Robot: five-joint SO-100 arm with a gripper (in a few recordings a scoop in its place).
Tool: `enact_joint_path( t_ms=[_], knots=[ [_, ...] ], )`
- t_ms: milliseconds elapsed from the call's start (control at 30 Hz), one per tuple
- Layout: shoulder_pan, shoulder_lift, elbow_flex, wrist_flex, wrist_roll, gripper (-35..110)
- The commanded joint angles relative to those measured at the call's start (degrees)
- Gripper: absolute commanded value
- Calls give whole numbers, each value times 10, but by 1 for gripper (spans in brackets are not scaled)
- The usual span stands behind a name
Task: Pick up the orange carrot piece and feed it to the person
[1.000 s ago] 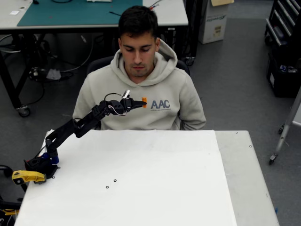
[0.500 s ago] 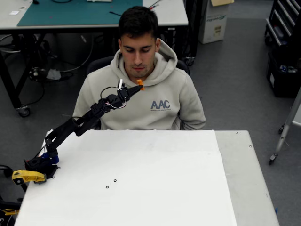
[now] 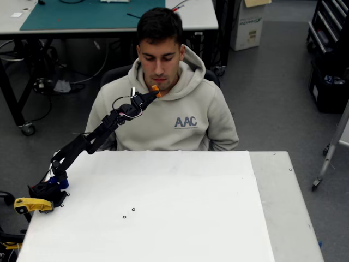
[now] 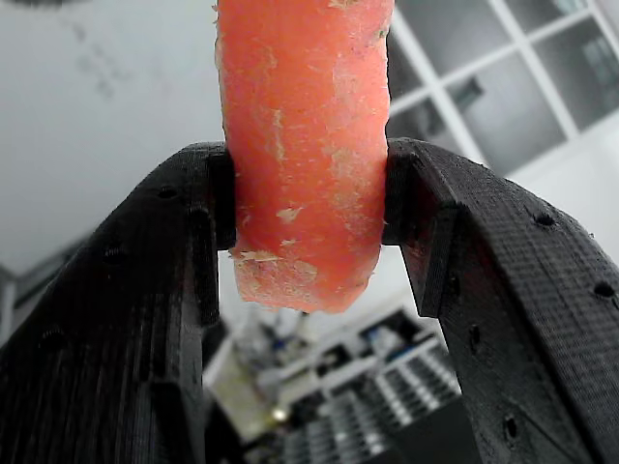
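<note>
1. Here, the pincer [image 4: 308, 227] was clamped on the orange carrot piece [image 4: 302, 145], both black fingers [image 4: 145, 319] pressing its sides, in the wrist view.
2. Overhead, the orange carrot piece [image 3: 156, 88] hung just below the chin of the person [image 3: 163, 103], high above the white surface [image 3: 163, 207].
3. The risk: too hard a push forward could poke the face, or a loosened grip could drop the carrot into the hoodie.
4. The arm [image 3: 92, 139] stretched diagonally up from its base, nearly fully extended.
</note>
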Motion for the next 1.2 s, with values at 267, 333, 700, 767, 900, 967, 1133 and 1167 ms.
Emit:
enact_joint_path(
  t_ms=[267,333,700,767,900,967,1133,1167],
  knots=[
    [5,34,-40,-11,-12,-2],
    [5,31,-40,-11,-13,-2],
    [4,25,-40,-11,-13,-2],
    [4,25,-40,-11,-13,-2],
    [4,25,-40,-11,-13,-2],
    [4,25,-40,-11,-13,-2],
    [4,25,-40,-11,-10,-1],
    [4,25,-40,-11,-11,-1]
  ],
)
